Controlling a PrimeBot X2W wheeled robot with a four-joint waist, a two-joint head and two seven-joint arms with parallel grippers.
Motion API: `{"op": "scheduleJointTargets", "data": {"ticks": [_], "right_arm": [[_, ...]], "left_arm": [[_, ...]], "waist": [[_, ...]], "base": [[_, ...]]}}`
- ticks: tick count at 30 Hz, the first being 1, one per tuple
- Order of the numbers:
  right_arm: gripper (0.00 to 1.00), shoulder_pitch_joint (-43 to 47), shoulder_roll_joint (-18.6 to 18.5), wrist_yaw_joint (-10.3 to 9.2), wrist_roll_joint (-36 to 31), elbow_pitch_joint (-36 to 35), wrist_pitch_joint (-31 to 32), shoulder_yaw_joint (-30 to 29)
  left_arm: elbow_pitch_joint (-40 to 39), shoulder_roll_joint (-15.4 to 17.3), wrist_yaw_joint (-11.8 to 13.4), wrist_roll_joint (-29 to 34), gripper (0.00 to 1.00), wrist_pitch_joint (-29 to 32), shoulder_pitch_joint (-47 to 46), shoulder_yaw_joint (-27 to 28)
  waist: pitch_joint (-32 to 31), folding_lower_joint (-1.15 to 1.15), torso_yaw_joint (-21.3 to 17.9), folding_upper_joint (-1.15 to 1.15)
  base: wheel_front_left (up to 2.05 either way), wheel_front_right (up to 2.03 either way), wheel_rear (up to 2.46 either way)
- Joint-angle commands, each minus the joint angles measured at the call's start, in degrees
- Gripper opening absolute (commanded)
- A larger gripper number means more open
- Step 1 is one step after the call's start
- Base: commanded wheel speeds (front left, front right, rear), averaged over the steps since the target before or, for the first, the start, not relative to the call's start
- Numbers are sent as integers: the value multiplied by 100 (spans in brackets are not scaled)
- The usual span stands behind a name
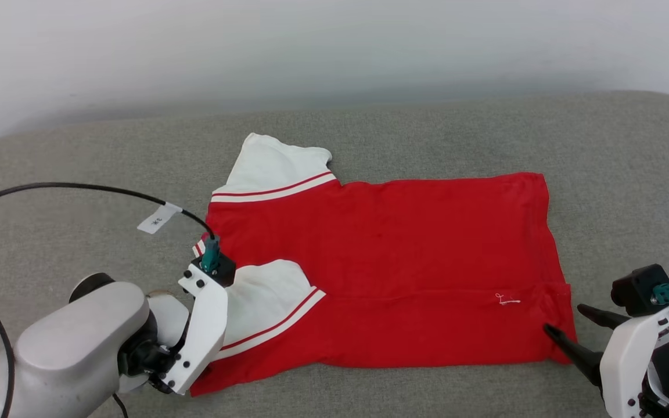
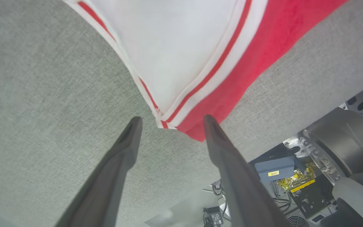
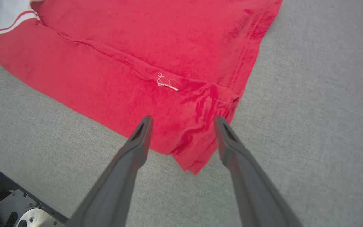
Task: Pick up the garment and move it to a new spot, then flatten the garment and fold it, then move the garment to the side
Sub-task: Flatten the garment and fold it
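The shirt [image 1: 392,244] lies flat mid-frame, its lower edge folded once. Further folding and moving aside appear outstanding. Left pincer [image 2: 170,121] and right pincer [image 3: 183,119] stand released, empty.

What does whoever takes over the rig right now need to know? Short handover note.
Left gripper: open, holding nothing, tips at the near sleeve-end corner of the red thin-fabric T-shirt with white sleeves.
Right gripper: open, holding nothing, tips at the near hem-end corner.
Shirt: spread flat on the grey fabric surface.
Done: laid out; near long edge looks folded over, with the near sleeve on top.
Left: remaining folds, then move it aside.
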Motion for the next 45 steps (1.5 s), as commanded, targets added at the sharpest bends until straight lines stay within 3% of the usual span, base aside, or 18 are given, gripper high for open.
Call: {"op": "scheduleJointTargets", "data": {"ticks": [1, 12, 13, 14, 21, 29, 35, 45], "right_arm": [[100, -75, 40, -5, -30, -20, 17, 8], [100, -329, 74, -5, 16, 3, 102, 162], [100, -371, 47, -5, 41, -5, 116, 168], [100, -408, 14, -5, 56, -15, 140, 169], [100, -786, -499, -5, 207, -237, 597, 303], [100, -1328, -1246, -5, 859, -312, 2056, 785], [100, -1486, -1084, -5, 1133, 200, 2846, 941], [100, -1576, -535, -5, 1012, 1035, 2741, 1232]], "left_arm": [[65, -24, 2, 34, 100, -2, 74, -22], [714, -284, -176, 173, 100, -153, 402, -152], [732, -304, -207, 179, 33, -132, 418, -165], [750, -324, -242, 161, 0, -114, 442, -175], [673, -286, -366, 102, 0, -180, 333, -135], [356, -152, -446, 59, 0, -272, 137, -72], [202, -186, -457, 131, 0, -291, -7, -69], [127, -184, -461, 141, 0, -334, -185, -35]], "waist": [[96, 0, -53, 0], [364, 0, -165, 0], [356, 0, -161, 0], [337, 0, -154, 0], [127, 0, -76, 0], [102, 0, 39, 0], [299, 0, 163, 0], [632, 0, 331, 0]], "base": [[0, 0, 0], [0, 0, 0], [0, 0, 0], [0, 0, 0], [0, 0, 0], [0, 0, 0], [0, 0, 0], [0, 0, 0]]}}
